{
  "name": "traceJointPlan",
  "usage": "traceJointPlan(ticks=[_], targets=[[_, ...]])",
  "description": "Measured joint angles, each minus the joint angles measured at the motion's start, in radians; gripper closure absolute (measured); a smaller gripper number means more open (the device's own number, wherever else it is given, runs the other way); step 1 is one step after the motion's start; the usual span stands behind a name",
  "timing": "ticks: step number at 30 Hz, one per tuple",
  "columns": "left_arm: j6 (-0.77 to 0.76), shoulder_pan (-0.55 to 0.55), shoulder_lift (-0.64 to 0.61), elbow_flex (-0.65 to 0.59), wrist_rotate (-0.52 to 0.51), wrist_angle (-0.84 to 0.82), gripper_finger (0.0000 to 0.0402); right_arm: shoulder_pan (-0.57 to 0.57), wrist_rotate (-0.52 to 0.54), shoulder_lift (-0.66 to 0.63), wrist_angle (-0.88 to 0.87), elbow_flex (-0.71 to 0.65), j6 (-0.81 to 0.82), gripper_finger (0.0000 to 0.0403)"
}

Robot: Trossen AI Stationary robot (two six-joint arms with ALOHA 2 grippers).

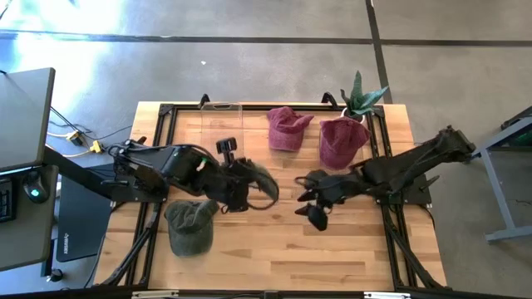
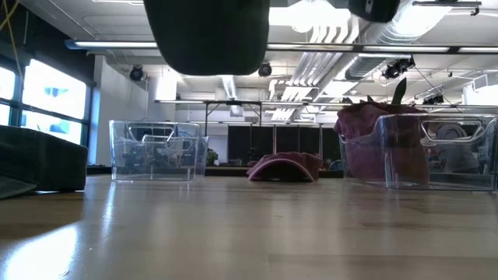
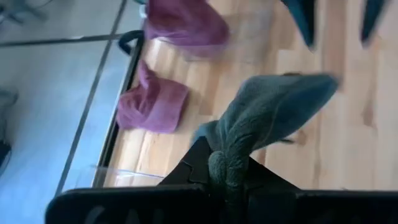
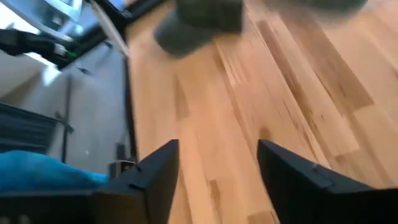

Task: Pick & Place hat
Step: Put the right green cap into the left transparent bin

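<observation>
On a pale wooden table [image 1: 274,249] ringed by a black frame, the left gripper [image 1: 253,189] hangs over the middle, its fingers clamped tight on a green hat [image 3: 267,118] that dangles clear of the boards. In the low view the held hat shows as a dark mass at the top of the picture. The right gripper [image 1: 314,212] hovers just beside it, jaws apart and holding nothing. A second green hat [image 1: 189,226] lies flat on the table near the left arm. At the far edge a maroon hat [image 1: 288,128] rests on the wood, and another maroon hat [image 1: 342,139] sits in a clear bin [image 2: 436,152] on the right, beside a potted plant [image 1: 362,98]. An empty-looking clear bin [image 2: 158,150] stands at the far left. The table stands on a grey concrete floor [image 1: 249,58] crossed by dark seams. Beyond it, the low view shows a hall with ceiling ducts, strip lights and large windows on the left.
</observation>
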Motion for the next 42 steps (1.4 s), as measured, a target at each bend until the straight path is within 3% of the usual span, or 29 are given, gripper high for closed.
traceJointPlan(ticks=[4, 8, 12, 19, 23, 25, 29, 32, 37, 42], targets=[[0.048, -0.031, -0.005, -0.001, 0.041, 0.031, 0.0393, -0.016, 0.001, -0.063, -0.004, 0.000, -0.016, 0.0154], [0.114, -0.067, -0.010, -0.001, 0.072, 0.102, 0.0393, -0.032, -0.010, -0.087, 0.034, -0.025, -0.009, 0.0151], [0.217, -0.111, -0.037, -0.001, 0.162, 0.206, 0.0393, -0.042, -0.064, -0.086, 0.206, -0.108, -0.018, 0.0152], [0.318, -0.155, -0.062, -0.001, 0.322, 0.297, 0.0393, -0.054, -0.083, -0.084, 0.661, -0.247, -0.008, 0.0150], [0.376, -0.183, -0.067, -0.001, 0.358, 0.280, 0.0393, -0.064, -0.066, -0.083, 0.730, -0.251, 0.018, 0.0150], [0.447, -0.200, -0.067, -0.001, 0.368, 0.292, 0.0393, -0.087, -0.113, -0.077, 0.726, -0.260, 0.082, 0.0150], [0.599, -0.236, -0.067, -0.001, 0.314, 0.291, 0.0393, -0.135, -0.283, -0.042, 0.735, -0.325, 0.207, 0.0147], [0.736, -0.255, -0.067, -0.001, 0.254, 0.293, 0.0393, -0.149, -0.363, 0.007, 0.914, -0.401, 0.295, 0.0135], [0.856, -0.285, -0.067, -0.001, 0.116, 0.335, 0.0392, -0.151, -0.384, 0.145, 1.411, -0.458, 0.437, 0.0114], [0.932, -0.285, -0.067, -0.001, 0.052, 0.415, 0.0392, -0.150, -0.397, 0.271, 1.509, -0.375, 0.483, 0.0112]])
